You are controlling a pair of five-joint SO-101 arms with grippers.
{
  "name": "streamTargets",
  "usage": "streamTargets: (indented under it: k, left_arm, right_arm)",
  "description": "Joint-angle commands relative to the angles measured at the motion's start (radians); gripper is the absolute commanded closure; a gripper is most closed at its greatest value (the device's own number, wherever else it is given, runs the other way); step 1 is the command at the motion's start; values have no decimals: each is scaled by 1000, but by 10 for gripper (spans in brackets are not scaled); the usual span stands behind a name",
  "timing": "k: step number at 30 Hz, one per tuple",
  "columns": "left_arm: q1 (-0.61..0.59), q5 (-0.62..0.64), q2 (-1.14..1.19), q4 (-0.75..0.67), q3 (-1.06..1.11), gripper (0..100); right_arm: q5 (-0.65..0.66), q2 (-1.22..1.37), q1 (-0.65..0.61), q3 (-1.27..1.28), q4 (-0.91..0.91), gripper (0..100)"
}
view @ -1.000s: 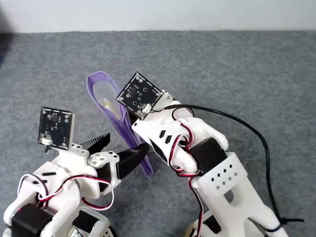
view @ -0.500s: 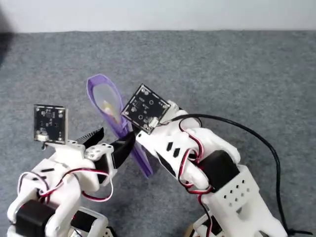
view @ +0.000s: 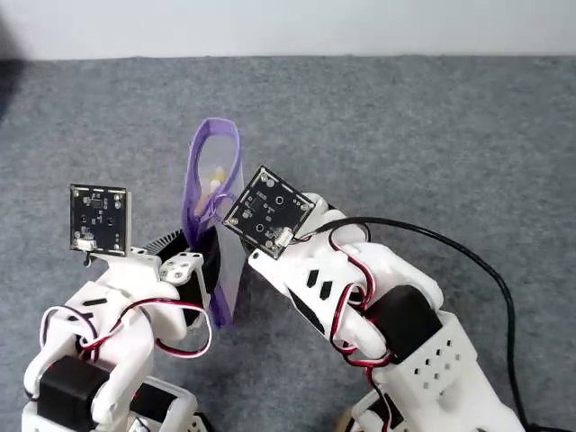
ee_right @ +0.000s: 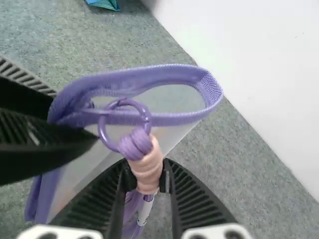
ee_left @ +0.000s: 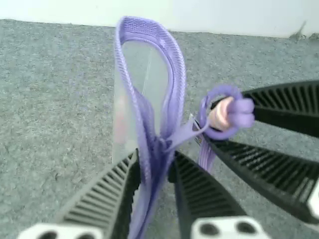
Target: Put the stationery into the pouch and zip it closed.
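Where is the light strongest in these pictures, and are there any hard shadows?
High view: soft, even light falls on the grey table, with no hard shadows. Left wrist view: there is a faint pale sheen on the clear side of the pouch. Right wrist view: the white wall is brightest, plain and featureless.

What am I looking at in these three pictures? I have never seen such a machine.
These are two small robot arms on a grey table. One picture looks down from above; each of the other two comes from a camera on one arm's wrist. Between the arms is a clear pouch with a purple edge, held upright, its mouth partly open. The left gripper clamps the pouch's zipper edge. The right gripper pinches the zipper pull, a ring with a pale bead.
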Motion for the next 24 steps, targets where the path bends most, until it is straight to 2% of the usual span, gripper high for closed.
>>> streamTargets:
  k: [1,6,12,18,24]
  left_arm:
    - [0,-15,-6,-25,-15,991]
    - [0,-49,-15,-17,-39,988]
    - [34,-49,-52,6,-51,988]
    - [64,-49,-100,55,-51,988]
    - [66,-49,-147,114,-51,989]
  right_arm:
    - [8,-35,25,-8,4,991]
    - [8,-25,134,-5,-5,991]
    - [8,53,266,-11,-128,991]
    - [8,124,328,-12,-242,991]
    - [8,200,364,-103,-278,991]
